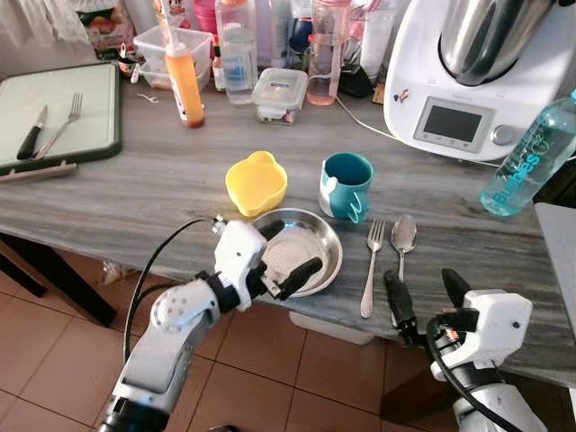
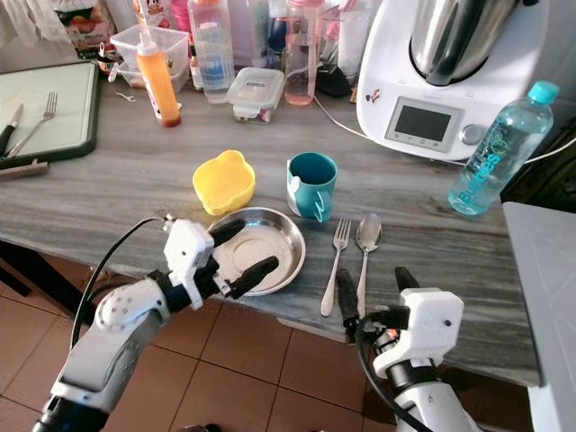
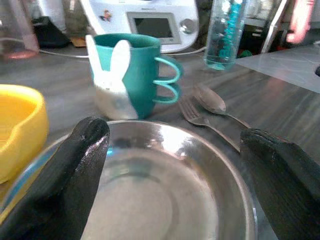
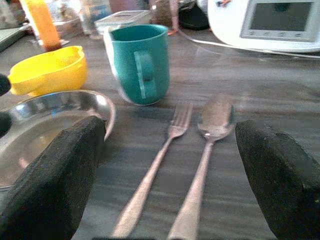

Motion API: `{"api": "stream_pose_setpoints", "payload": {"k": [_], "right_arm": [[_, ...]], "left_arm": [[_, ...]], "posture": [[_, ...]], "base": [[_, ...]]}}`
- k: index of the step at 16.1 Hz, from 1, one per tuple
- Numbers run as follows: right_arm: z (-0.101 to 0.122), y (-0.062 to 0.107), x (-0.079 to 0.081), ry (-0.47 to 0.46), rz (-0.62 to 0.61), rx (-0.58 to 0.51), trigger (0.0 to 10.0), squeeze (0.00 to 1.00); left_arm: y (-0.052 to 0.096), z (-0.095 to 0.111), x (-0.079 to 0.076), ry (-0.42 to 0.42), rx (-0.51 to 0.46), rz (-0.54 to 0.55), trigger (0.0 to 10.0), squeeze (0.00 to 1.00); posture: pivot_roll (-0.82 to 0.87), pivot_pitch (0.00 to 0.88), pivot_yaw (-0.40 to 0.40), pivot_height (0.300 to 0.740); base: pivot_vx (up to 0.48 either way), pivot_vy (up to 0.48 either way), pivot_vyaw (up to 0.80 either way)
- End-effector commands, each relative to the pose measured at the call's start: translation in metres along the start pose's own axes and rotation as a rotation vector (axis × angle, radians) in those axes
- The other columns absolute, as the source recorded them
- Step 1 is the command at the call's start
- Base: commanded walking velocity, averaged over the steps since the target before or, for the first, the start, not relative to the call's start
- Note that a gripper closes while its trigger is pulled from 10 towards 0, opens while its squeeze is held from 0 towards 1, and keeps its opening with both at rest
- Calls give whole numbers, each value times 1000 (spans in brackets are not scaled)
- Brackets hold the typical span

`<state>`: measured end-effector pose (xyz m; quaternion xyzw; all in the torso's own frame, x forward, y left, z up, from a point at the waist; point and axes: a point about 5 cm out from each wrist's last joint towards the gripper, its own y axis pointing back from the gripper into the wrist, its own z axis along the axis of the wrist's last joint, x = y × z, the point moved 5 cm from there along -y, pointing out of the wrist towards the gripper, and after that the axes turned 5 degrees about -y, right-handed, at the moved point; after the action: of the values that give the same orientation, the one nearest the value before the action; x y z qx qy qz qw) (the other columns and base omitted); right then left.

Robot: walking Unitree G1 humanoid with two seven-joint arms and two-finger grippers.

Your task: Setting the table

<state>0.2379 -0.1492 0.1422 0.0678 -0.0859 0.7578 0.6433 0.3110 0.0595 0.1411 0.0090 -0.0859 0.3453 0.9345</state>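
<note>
Left gripper [image 1: 286, 248] held forward with fingers spread wide, right gripper [image 1: 426, 298] raised alongside, fingers likewise parted, both arms bent

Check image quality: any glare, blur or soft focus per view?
Eye views: sharp, even light; glare on the steel plate. Left wrist view: left tool fingers soft, teal mug fairly crisp, background blurred. Right wrist view: mug edge smeared, fork and spoon soft.

Steel plate [image 1: 326, 256], fork [image 1: 372, 266], spoon [image 1: 403, 239] alongside
</note>
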Motion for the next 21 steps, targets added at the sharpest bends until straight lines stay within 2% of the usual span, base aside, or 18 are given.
{"api": "stream_pose_setpoints", "payload": {"k": [1,3,6,7,9,10,11,15,21], "right_arm": [[1,0,0,4,11,5,10000,1000],[0,-2,0,1,17,8,10000,1000],[-2,-7,4,-8,31,11,10000,1000],[-2,-7,4,-9,31,12,10000,1000],[-7,-10,10,-14,40,17,10000,1000],[-7,-12,12,-10,45,11,10000,1000],[-7,-13,12,-6,45,8,10000,1000],[-6,-16,10,4,36,2,10000,1000],[-4,-19,12,2,28,-13,10000,1000]], "left_arm": [[7,2,5,-17,4,32,10000,0],[10,2,9,-21,0,69,10000,0],[26,3,33,-70,5,293,10000,0],[28,3,34,-76,7,311,10000,0],[41,11,45,-179,-8,426,10000,0],[46,15,55,-210,-3,507,10000,0],[48,9,59,-199,30,540,10000,0],[43,-1,56,-179,69,536,10000,0],[36,1,48,-191,63,487,10000,0]], "posture": [[85,126,-61,740],[96,129,-69,740],[122,129,-76,740],[122,129,-76,740],[139,127,-75,740],[141,124,-72,740],[143,119,-70,740],[130,106,-55,740],[126,99,-34,740]], "base": [[0,0,0],[0,0,0],[0,0,0],[0,0,0],[0,0,0],[0,0,0],[0,0,0],[0,0,0],[0,0,-732]]}}
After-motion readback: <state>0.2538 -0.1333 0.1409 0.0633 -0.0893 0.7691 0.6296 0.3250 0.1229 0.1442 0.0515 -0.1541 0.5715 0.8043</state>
